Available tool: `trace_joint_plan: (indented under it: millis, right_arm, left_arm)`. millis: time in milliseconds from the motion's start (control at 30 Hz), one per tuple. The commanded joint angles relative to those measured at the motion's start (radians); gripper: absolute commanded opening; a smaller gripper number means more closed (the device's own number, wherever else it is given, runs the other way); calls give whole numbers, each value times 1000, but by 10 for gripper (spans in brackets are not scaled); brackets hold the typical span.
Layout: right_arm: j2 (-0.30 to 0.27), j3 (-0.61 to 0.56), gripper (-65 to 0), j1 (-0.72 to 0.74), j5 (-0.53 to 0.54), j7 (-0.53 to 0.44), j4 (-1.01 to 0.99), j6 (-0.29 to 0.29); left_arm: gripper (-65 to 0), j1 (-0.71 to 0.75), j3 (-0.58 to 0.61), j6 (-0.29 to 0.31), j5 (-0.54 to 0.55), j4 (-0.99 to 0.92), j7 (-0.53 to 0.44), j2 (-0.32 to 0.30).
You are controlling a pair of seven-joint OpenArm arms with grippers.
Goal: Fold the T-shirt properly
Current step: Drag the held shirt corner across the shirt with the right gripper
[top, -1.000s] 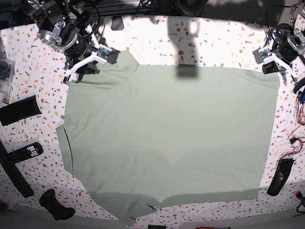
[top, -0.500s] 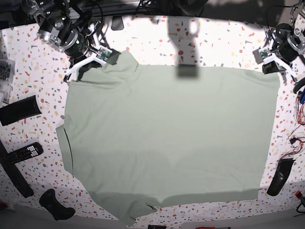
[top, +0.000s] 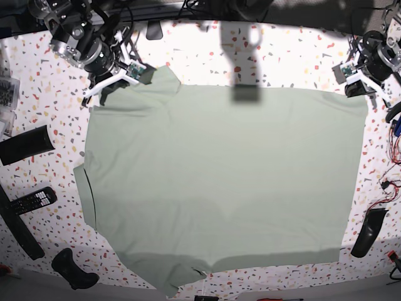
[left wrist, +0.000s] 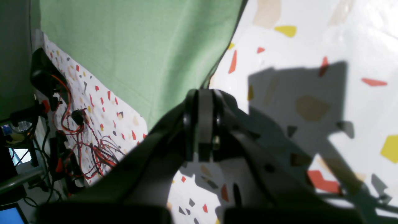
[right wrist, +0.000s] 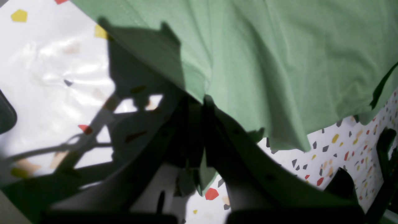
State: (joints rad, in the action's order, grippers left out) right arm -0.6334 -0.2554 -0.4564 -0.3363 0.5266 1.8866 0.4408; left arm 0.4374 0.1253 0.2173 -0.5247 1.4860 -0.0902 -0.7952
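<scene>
- Worktop (top: 207, 50): speckled, carrying the shirt (top: 219, 182), spread flat across its middle.
- Right hand (right wrist: 199, 130), far left corner: jaws closed, pinching shirt fabric.
- Left hand (left wrist: 203, 124), far right corner: jaws together at the shirt's edge; grip unclear.

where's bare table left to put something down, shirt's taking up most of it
The widest bare patch of table is the far strip beyond the T-shirt. The strip left of the shirt is crowded with the remote and black tools. The right edge has red wires.
</scene>
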Motion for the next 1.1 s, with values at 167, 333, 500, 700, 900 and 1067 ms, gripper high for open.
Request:
trace_joint_plan:
  millis: [167,333,500,700,900,1067]
  right_arm:
    - [-13,6,-650,5,-1,40,36,-95]
    - [-13,6,-650,18,-3,40,77,-117]
    - [-12,6,-650,69,0,43,77,-138]
    - [-12,6,-650,179,4,43,77,-164]
    - [-11,6,-650,297,135,41,47,-161]
    - [8,6,-650,414,146,31,-50,-160]
  left_arm:
    - [-650,-4,-7,-10,1,60,-4,-21]
    - [-650,-9,-7,-10,1,121,53,-21]
    - [-650,-31,-7,-12,1,155,180,-23]
    - [-650,-98,-7,-12,2,158,201,-22]
    - [-650,-175,-6,-12,171,157,198,-19]
    - [-650,-214,-6,-12,276,157,194,-11]
